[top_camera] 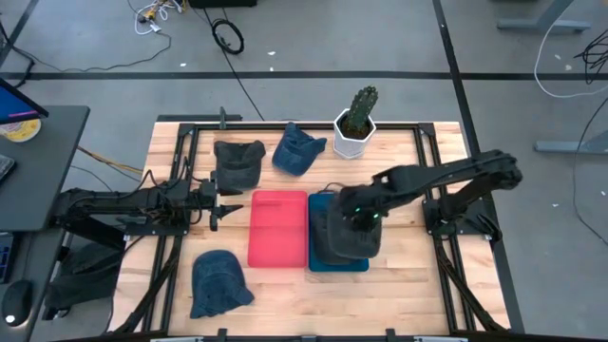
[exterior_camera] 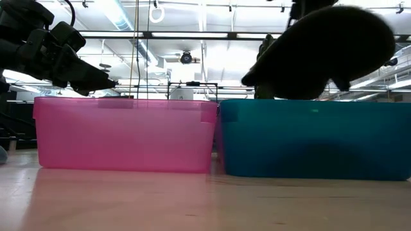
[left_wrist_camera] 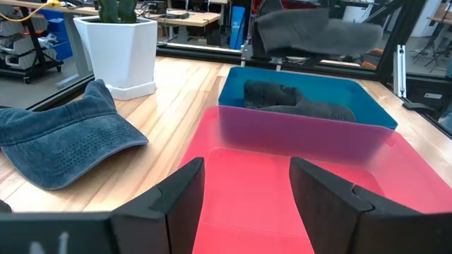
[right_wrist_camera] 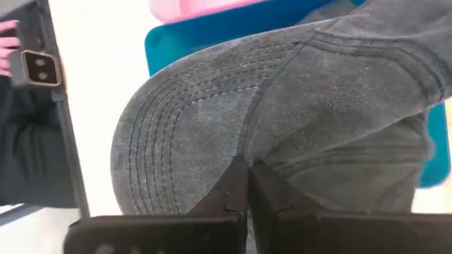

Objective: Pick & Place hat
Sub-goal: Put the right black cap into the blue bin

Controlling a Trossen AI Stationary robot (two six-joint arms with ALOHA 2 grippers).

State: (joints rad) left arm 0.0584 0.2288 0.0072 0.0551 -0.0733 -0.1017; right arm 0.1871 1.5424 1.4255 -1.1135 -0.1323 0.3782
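Observation:
My right gripper (top_camera: 359, 220) is shut on a dark grey cap (top_camera: 344, 236) and holds it over the blue bin (top_camera: 337, 264); the cap fills the right wrist view (right_wrist_camera: 282, 120). Another grey cap (left_wrist_camera: 296, 102) lies inside the blue bin. My left gripper (top_camera: 228, 201) is open and empty at the left side of the pink bin (top_camera: 278, 228), above the table. A dark grey cap (top_camera: 237, 163), a blue cap (top_camera: 298, 150) and a blue-grey cap (top_camera: 217, 281) lie on the table. My right gripper pinches a fold of the grey cap's cloth (right_wrist_camera: 244, 159) between its two fingers, where the brim meets the crown. The cap hangs clear above the blue bin's rim, brim (right_wrist_camera: 176, 141) sticking out to one side.
A white pot with a cactus (top_camera: 357, 128) stands at the far edge. A black metal frame (top_camera: 190, 142) borders the table's sides. A desk with a laptop (top_camera: 19, 119) stands beyond the left edge.

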